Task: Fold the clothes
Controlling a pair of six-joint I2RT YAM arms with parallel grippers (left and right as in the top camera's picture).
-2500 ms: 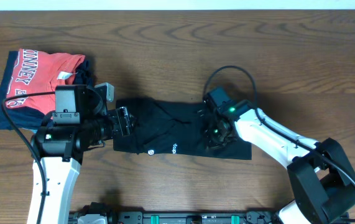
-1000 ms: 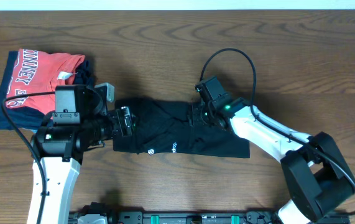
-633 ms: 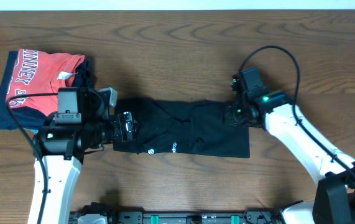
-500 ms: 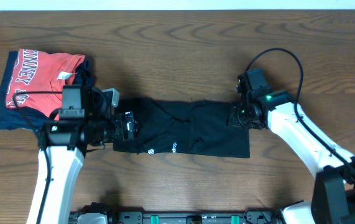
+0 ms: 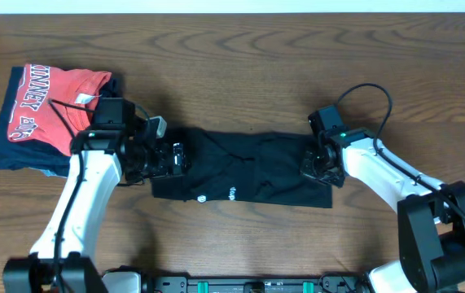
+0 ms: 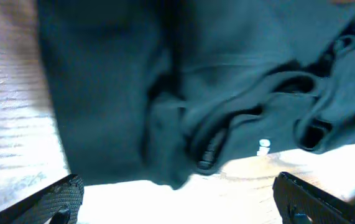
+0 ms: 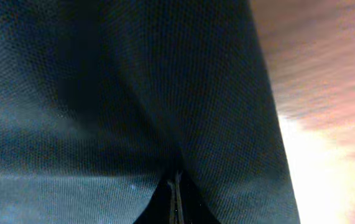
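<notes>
Okay, overhead: black T-shirt (image 5: 240, 167) lies lengthwise left-to-right on the table (image 5: 216, 65), left gripper (image 5: 175, 159) at its left end, right gripper (image 5: 313, 165) at its right. Left wrist: my jaws spread, empty. Right wrist: clenched, pinching shirt fabric.

The left arm (image 5: 81, 195) and right arm (image 5: 379, 175) show white links, black joints, fingers (image 6: 65, 194) and cables (image 5: 367, 86).

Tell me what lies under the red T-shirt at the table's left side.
Navy-blue folded fabric lies under the red T-shirt, showing along its left and lower edges. The rest is covered, so how many pieces are stacked cannot be seen.
</notes>
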